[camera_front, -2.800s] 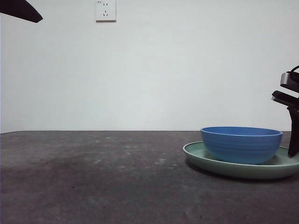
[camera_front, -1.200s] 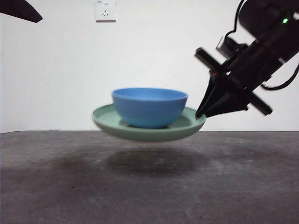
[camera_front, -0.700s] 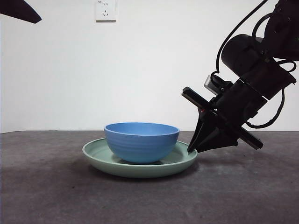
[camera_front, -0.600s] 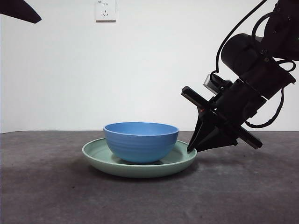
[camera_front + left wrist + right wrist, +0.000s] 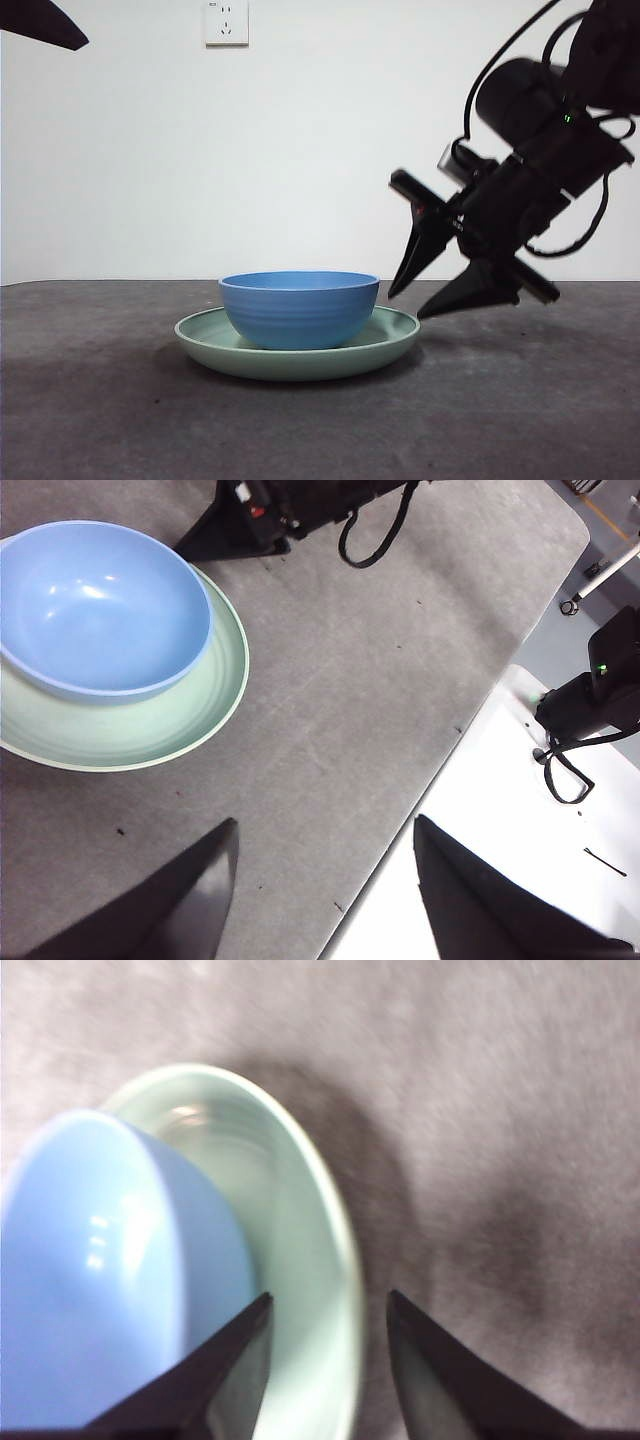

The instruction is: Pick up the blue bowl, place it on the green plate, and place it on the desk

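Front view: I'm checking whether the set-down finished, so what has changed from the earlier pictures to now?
The right gripper carried the green plate, with the blue bowl on it, from the right side through the air and set it on the desk mid-table. It has now let go: its jaws are open and raised off the rim. The bowl stayed on the plate; the left gripper stayed away, open.

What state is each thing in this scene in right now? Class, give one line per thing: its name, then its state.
blue bowl: upright, sitting in the plate, empty.
green plate: flat on the desk, carrying the bowl, not gripped.
right claw: open, raised just off the plate's rim, holding nothing.
left claw: open, empty, away from the dishes.
desk: bears the plate.
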Robot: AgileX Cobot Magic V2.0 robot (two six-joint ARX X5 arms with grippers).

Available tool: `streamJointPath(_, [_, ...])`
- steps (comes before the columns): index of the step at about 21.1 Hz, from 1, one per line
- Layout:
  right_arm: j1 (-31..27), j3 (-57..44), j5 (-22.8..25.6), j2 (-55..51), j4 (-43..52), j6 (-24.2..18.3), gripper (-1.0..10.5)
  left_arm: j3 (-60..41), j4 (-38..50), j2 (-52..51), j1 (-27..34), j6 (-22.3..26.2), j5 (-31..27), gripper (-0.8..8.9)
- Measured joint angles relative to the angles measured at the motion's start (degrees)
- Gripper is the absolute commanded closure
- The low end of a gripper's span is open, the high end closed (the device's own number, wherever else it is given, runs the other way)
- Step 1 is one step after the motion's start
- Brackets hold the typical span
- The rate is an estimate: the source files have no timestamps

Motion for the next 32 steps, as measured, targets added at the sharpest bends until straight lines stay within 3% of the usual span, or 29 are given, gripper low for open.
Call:
streamJointPath(4, [-0.02,0.07,4.83,-8.33,-6.36,-1.64,7.6,0.00,0.00,0.00,0.00,0.00,0.00,5.34])
streamJointPath(8, [0.00,0.07,5.40,-19.71,-16.46,-8.24,7.6,0.00,0.02,0.00,0.00,0.00,0.00,5.34])
streamJointPath(18, [0.00,0.15,-1.38,-42.05,-38.62,-20.92,7.6,0.00,0.00,0.00,0.00,0.00,0.00,5.34])
streamJointPath(26, [0.02,0.15,-5.07,-54.10,-52.30,-24.00,7.6,0.00,-1.20,0.00,0.00,0.00,0.00,5.34])
streamJointPath(32, [0.02,0.15,-5.42,-60.13,-55.56,-24.87,7.6,0.00,-1.25,0.00,0.00,0.00,0.00,5.34])
